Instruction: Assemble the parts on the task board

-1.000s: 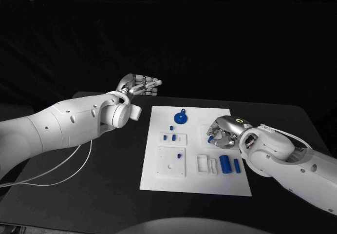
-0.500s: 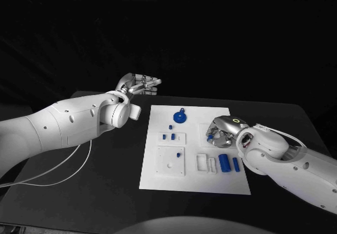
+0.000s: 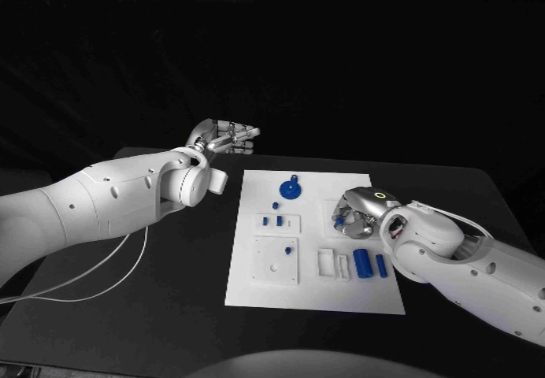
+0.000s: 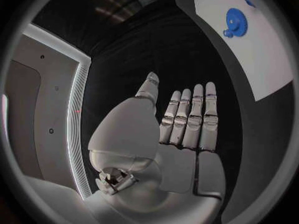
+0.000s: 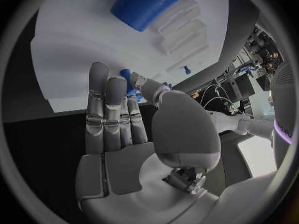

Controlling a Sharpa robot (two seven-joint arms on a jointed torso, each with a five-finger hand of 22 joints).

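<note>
Now right hand (image 3: 354,214) pinching blue part (image 5: 128,80); left hand (image 3: 226,137) raised, flat.

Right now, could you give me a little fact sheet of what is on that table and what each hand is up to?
surface: black table
board: white task board in the middle of the table
parts: blue gear at the far end; blue cylinder near the right arm; smaller blue pieces between them
left hand: raised beyond the board's far left corner, fingers straight, holding nothing
right hand: low over the board's right side, pinching a small blue part between thumb and fingers
</note>
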